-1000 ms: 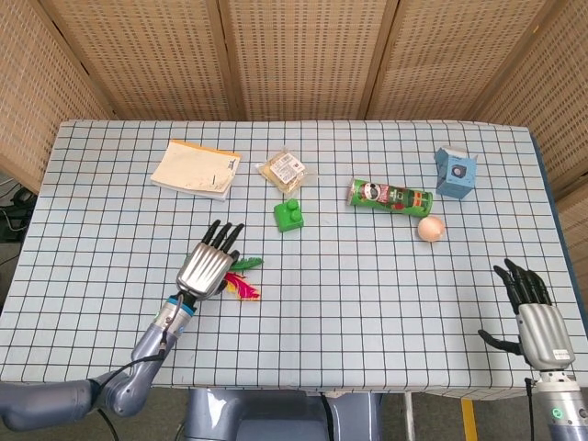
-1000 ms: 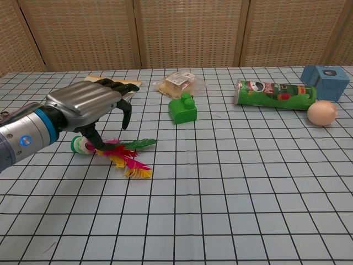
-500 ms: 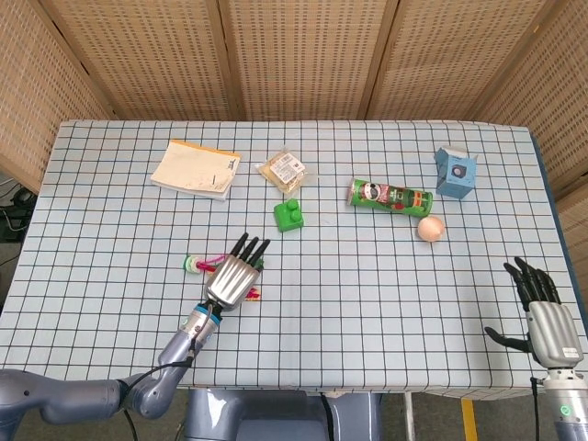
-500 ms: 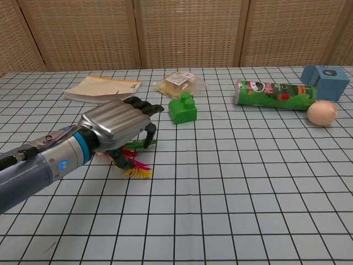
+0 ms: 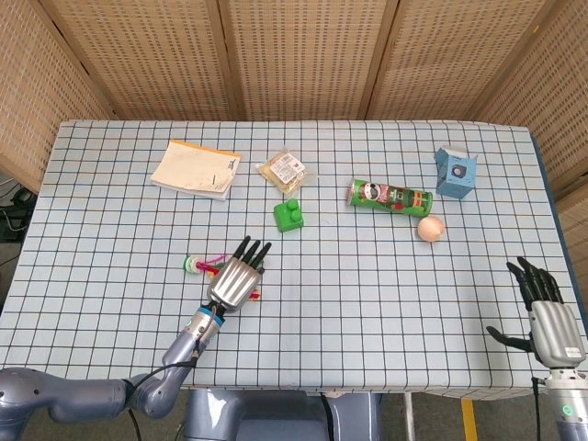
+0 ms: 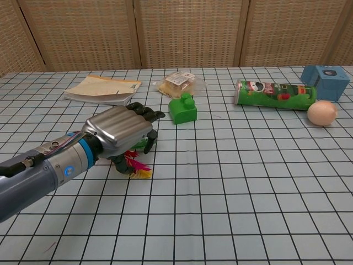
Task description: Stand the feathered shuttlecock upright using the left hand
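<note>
Shuttlecock (image 5: pixel 204 266) lies on its side on the bench (image 5: pixel 367 294), rubber base pointing toward the robot's left, coloured feathers running under the left hand (image 5: pixel 235 280). In the chest view the hand sits palm-down over the feathers (image 6: pixel 135 165), fingers (image 6: pixel 148 115) curled downward around them; whether they have closed on anything, cannot tell, contact is hidden beneath the palm. Right hand (image 5: pixel 548 322) hovers above the near bench corner, fingers apart, holding nothing. Judgement on the step: the grip belongs nearer the base than the vanes, which look soft and likely to crush or slip; take the stem just beside the base, then lift and rotate so the base comes down flat before release. Against the earliest frame: the left hand has shifted from over the base to over the feather end, uncovering the base in the head view.
</note>
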`<state>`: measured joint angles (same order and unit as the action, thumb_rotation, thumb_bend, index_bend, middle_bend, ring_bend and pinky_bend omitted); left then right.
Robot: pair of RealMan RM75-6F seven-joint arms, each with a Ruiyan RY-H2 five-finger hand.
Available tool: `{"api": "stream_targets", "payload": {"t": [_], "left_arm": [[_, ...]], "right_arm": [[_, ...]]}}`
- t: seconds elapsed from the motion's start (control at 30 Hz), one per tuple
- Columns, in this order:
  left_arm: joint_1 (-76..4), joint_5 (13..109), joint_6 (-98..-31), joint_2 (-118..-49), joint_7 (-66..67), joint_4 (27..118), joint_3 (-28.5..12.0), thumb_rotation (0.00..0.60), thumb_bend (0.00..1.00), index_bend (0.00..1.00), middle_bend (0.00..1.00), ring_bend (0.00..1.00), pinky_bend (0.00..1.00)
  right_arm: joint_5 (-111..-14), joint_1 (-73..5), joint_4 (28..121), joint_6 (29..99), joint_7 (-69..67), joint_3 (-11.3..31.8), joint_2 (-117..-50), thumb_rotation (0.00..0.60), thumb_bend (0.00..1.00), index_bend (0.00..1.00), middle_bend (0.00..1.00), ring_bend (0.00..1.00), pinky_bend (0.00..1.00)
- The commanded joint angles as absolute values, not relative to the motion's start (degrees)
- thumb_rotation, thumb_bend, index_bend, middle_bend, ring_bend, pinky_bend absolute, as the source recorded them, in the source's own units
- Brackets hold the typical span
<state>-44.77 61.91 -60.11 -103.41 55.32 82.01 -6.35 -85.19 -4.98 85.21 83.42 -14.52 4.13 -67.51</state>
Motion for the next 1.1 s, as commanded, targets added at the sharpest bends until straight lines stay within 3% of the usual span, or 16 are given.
{"api": "stream_targets", "payload": {"t": [0.03, 0.33, 0.77, 1.1], "left_arm": [[-44.4, 62.8, -60.9, -102.8, 54.4, 83.0, -6.1, 0.600, 0.23, 0.48, 0.00, 0.00, 0.00], [-43.6, 63.1, -61.2, -100.4, 54.2, 84.3, -4.5, 0.600, 0.23, 0.48, 0.00, 0.00, 0.00], [-45.5, 60.4, -59.2, -104.1, 54.3, 79.3, -6.1, 0.600, 0.23, 0.51, 0.00, 0.00, 0.00], [-45.8, 60.0, -59.3, -105.4, 54.2, 78.0, -6.0, 0.600, 0.47, 0.59, 0.00, 0.00, 0.00]], "right_arm": [[-85.0, -5.0, 85.1, 83.4, -14.7, 4.2, -67.5, 0.600, 0.06, 0.06, 0.00, 0.00, 0.00], [-85.4, -4.8, 85.6, 83.7, -14.6, 4.1, -67.4, 0.600, 0.06, 0.06, 0.00, 0.00, 0.00], [-84.7, -5.0, 85.2, 83.1, -15.6, 4.4, -67.4, 0.600, 0.06, 0.06, 0.00, 0.00, 0.00], [-84.9, -4.8, 85.2, 83.7, -16.1, 4.5, -67.3, 0.600, 0.06, 0.06, 0.00, 0.00, 0.00]]}}
